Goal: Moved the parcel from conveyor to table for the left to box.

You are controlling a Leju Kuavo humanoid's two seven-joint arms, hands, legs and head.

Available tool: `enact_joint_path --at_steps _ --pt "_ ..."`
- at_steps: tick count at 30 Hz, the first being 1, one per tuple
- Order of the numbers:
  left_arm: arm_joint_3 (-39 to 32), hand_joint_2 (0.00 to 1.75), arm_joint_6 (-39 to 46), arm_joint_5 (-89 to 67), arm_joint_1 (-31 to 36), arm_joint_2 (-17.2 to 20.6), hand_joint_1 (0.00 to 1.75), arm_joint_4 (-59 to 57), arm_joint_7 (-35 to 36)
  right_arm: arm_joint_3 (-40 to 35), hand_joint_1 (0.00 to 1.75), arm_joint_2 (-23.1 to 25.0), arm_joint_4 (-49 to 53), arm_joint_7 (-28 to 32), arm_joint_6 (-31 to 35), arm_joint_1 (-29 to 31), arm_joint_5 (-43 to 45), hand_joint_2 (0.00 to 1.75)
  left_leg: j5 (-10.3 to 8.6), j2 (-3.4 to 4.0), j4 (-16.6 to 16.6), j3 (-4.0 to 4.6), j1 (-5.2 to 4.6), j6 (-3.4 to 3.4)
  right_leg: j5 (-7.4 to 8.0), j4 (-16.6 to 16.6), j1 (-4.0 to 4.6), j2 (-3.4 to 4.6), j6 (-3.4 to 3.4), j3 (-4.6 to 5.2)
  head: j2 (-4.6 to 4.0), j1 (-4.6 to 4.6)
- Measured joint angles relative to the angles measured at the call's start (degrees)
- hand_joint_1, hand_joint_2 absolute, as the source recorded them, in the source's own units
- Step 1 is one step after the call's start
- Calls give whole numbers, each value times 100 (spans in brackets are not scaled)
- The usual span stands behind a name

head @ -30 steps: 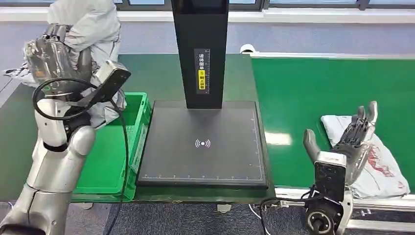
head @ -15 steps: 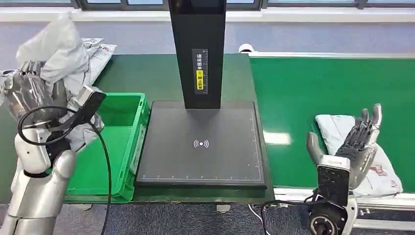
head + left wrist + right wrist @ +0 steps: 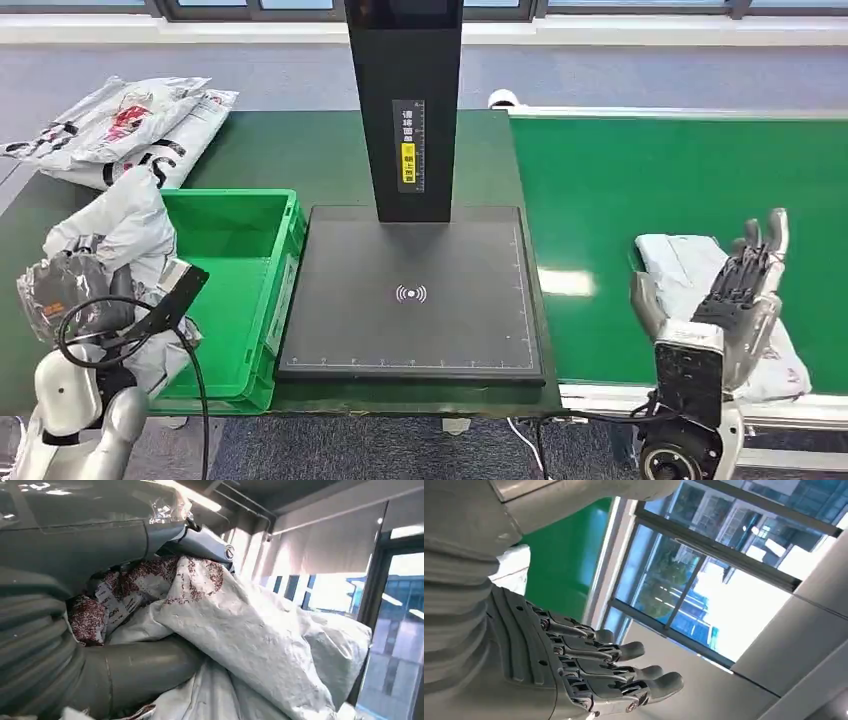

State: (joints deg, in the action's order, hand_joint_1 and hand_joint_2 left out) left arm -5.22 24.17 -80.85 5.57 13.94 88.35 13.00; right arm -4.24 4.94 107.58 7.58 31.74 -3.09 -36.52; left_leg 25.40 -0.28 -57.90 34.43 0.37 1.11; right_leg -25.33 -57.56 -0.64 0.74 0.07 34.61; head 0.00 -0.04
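Clearly the left hand [image 3: 75, 290] gripped a crumpled parcel [image 3: 125, 230] beside the bin [image 3: 245, 300]; released there, it risked snagging the rim. Open, the right hand [image 3: 735, 295] hovered over a second parcel [image 3: 690, 265] on the conveyor [image 3: 650, 170].

Bright, even daylight; window glare on the conveyor [image 3: 567, 283].

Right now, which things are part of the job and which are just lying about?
In the job:
grey parcel held by the left hand
green box
conveyor
second parcel on it, behind the empty right hand

Lying about:
parcels piled on the table
black scanner stand
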Motion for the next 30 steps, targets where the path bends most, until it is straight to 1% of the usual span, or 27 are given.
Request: enact_joint_path --at_steps 16,17,22,26,27,28,29,30 --pt "-94 175 -42 -63 -77 -79 175 -9 42 0 0 0 2 13 -66 1 0 175 0 0 0 0 1 1 1 0 2 0 -1 -1 0 0" --pt "-94 175 -55 -66 -99 -87 0 -9 48 0 0 0 2 13 -72 3 -2 175 0 0 0 0 1 1 1 0 2 0 -1 -1 0 0" --pt "-94 175 -264 13 -145 -146 0 -98 13 0 0 0 2 18 -87 48 20 175 0 -2 0 -1 1 1 0 0 2 -5 -1 0 0 0" --pt "-85 175 -452 176 -31 -288 0 -268 -106 0 0 0 -4 37 -96 115 63 175 -1 0 -1 -4 1 1 2 1 2 -4 -1 2 -2 0" --pt "-66 175 -530 400 24 -340 0 -295 -280 0 0 0 -9 42 -94 124 74 175 -1 -1 -1 -5 1 1 2 1 1 -4 -1 0 0 0" --pt "-44 175 -643 861 105 -418 0 -319 -620 0 0 0 -11 50 -83 127 112 175 -2 -5 -2 -5 1 0 3 2 1 -9 -1 -1 0 -2" --pt "13 175 -714 1598 209 -476 0 -349 -947 0 0 0 -15 64 -72 132 151 175 -4 -11 -2 -2 1 -3 3 2 2 -18 0 -2 0 0" --pt "103 175 -724 2111 323 -527 0 -372 -1030 0 0 -2 -28 101 -68 148 195 175 -5 -14 -2 0 1 -4 3 2 2 -24 0 -3 -2 0"
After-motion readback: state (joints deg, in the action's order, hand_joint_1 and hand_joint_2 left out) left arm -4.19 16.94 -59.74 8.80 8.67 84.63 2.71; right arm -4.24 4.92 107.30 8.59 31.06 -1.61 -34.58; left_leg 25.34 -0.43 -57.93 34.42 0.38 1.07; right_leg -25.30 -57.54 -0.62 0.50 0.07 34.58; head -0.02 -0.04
